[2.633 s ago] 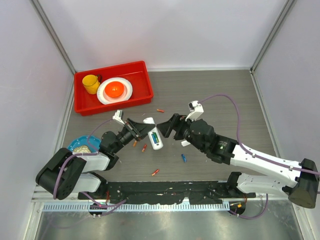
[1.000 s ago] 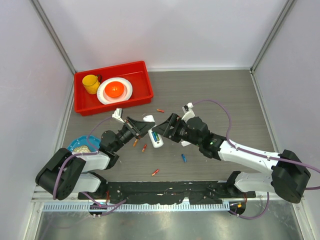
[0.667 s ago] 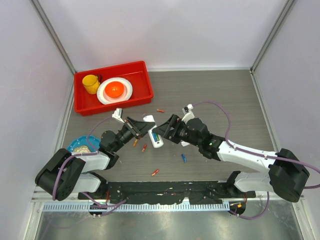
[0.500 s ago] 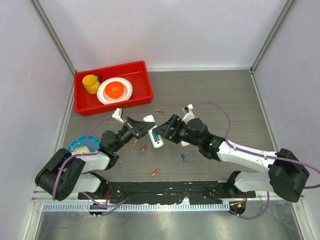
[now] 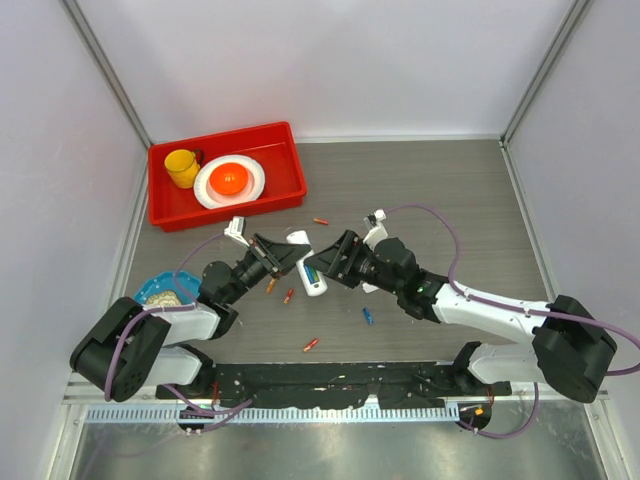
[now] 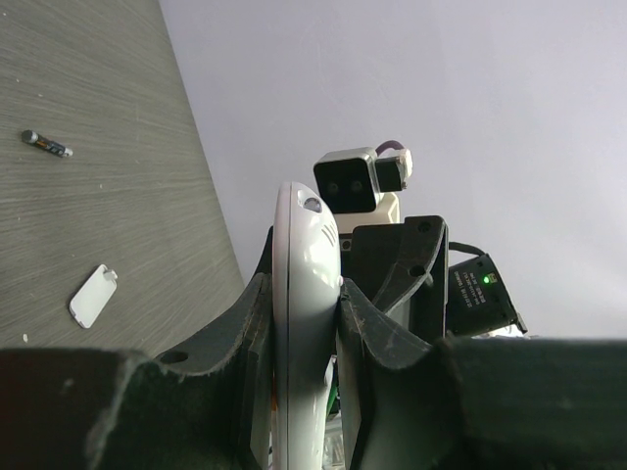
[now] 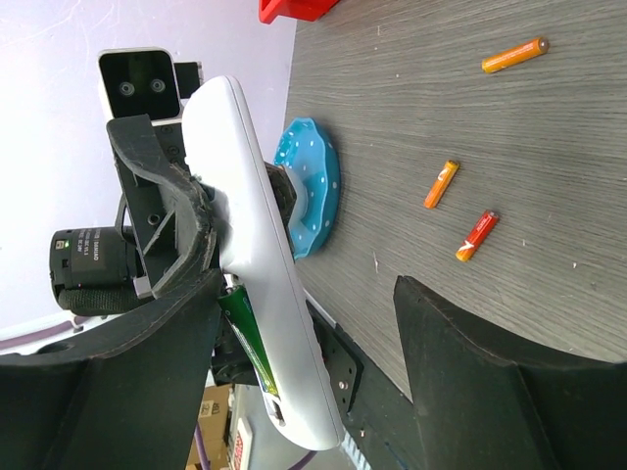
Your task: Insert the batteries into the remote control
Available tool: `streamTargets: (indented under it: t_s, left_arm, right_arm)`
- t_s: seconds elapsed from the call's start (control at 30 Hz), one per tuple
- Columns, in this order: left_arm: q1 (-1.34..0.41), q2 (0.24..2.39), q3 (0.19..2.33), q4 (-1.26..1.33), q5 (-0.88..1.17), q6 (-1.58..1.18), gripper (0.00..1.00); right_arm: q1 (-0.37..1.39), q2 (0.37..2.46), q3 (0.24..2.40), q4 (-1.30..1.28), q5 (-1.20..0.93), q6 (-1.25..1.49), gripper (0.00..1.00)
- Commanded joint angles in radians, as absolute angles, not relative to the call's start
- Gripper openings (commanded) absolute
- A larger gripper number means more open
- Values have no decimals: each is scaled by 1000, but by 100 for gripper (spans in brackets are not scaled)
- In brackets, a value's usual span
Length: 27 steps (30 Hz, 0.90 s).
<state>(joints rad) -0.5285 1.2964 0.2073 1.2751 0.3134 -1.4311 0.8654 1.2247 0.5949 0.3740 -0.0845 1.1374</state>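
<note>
Seen from above, a red bin (image 5: 283,170) sits at the far left of the grey table (image 5: 450,200), holding a yellow cup (image 5: 182,167) and a white plate (image 5: 247,182). Nearer, a blue dish (image 5: 158,288) lies beside the left arm. The left gripper (image 5: 290,258) is clenched on the remote control (image 5: 313,278), lifted off the table on its edge, with a green battery (image 7: 245,333) in its back. The right gripper (image 5: 328,262) stands released, one finger against the remote. Loose batteries (image 5: 288,296) lie beneath and around; one orange (image 5: 320,220) farther back, one blue (image 5: 367,316) nearer. A small white cover (image 6: 93,296) lies flat nearby.
</note>
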Motion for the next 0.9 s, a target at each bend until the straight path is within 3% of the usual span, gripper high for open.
streamTargets:
  t_s: [0.0,0.87]
  left_arm:
    - [-531,1267,244,1546,291,-1425,0]
    - [-531,1252,281,1546,272,-1420,0]
  right_arm:
    - [861,1235,580,416,-101,1147,75]
    - [864,1259,531,479,-141,1177,70]
